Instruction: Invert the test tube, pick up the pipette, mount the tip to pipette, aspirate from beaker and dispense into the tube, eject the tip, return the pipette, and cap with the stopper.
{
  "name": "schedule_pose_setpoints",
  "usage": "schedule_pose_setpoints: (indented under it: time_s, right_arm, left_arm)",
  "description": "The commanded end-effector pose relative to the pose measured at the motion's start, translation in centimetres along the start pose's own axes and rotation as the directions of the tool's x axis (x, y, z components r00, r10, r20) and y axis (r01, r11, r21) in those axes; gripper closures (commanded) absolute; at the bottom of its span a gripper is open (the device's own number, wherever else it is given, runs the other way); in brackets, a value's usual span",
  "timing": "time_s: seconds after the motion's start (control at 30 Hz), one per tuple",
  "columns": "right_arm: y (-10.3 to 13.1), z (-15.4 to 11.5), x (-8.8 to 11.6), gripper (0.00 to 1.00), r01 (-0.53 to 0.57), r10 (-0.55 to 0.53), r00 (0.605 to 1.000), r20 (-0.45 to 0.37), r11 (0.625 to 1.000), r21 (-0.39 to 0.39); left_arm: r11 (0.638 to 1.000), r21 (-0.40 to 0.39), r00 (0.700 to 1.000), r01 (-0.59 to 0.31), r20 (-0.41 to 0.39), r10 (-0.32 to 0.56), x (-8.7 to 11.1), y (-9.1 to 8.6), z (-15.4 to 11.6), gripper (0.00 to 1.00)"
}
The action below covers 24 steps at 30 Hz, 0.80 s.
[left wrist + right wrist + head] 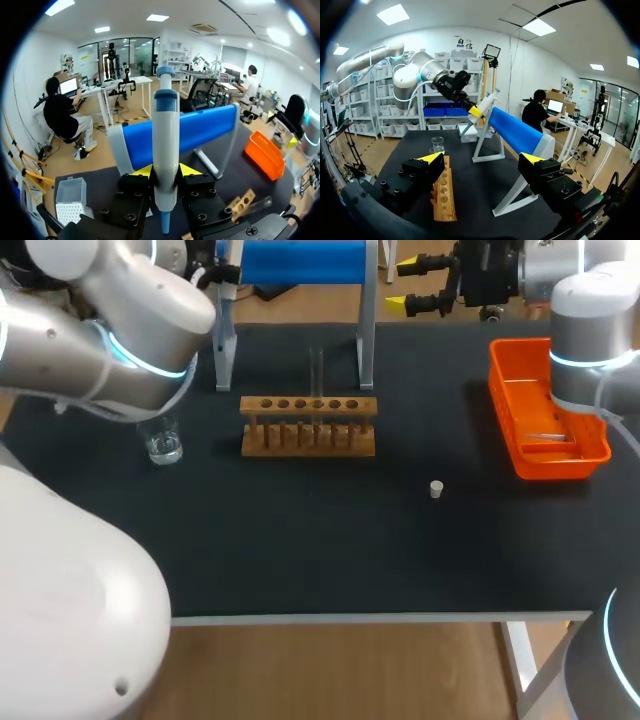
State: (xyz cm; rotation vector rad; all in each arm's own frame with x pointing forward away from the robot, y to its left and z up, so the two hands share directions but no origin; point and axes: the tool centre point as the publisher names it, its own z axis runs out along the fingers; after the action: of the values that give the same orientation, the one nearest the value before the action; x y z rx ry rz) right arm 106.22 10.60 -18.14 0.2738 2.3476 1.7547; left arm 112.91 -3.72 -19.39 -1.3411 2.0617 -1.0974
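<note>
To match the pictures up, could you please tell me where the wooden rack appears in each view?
Head view: the wooden rack stands mid-table, in front of the blue stand.
Left wrist view: one end shows beside the left gripper, nearer than the stand.
Right wrist view: it lies by one finger of the right gripper, beside the stand.
Shared landmark: the blue stand.

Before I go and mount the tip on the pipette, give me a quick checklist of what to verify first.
1. Pipette clamped in left gripper: ok.
2. Pipette nozzle bare, ready for a tip: ok.
3. Tip box lid open: cannot tell.
4. Test tube standing in rack: ok.
5. Right gripper open and apart from the left gripper: ok.
6. Stopper lying free on the table: ok.
</note>
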Motion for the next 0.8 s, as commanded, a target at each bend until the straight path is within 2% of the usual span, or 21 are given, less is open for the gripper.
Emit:
schedule_pose_setpoints:
  time_s: [0.03, 0.8]
  right_arm:
    - [0.1, -0.1, -0.1, 0.0, -0.001, 0.001, 1.0, -0.005, 1.0, 0.004]
    - [0.1, -0.1, -0.1, 0.0, -0.001, 0.001, 1.0, -0.005, 1.0, 0.004]
  left_arm:
    - [0.997, -0.074, 1.0, 0.003, 0.031, 0.0, 0.2, -0.6, 1.0, 1.0]
    - [0.991, -0.124, 0.998, 0.041, 0.053, -0.035, 0.3, 0.7, 2.8, 1.0]
